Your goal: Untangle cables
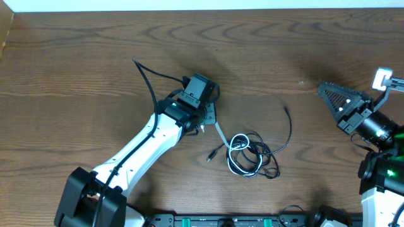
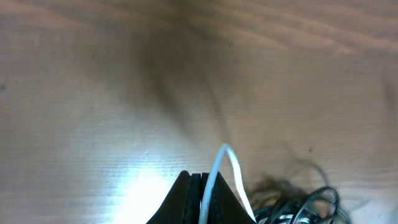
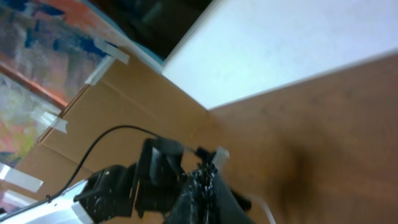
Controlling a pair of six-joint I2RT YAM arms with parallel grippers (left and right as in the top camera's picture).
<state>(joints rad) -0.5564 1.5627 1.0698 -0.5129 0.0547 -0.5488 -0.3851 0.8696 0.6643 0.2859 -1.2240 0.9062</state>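
The left gripper (image 2: 202,182), pinching the white cable (image 2: 227,157) just left of the black cables (image 1: 254,155) knotted at lower centre, should draw it slowly toward the upper left while the right gripper (image 1: 325,89), seemingly pressed together at the right edge, stays in the air clear of the knot

Nothing written could be read in any view: no label, brand, number or sign. The tape strips (image 3: 107,53) on the cardboard (image 3: 124,112) were blank. The coloured sheet (image 3: 37,37) behind them showed only blurred patches. The worktop (image 1: 252,50) bore wood grain alone, with no legible marks.
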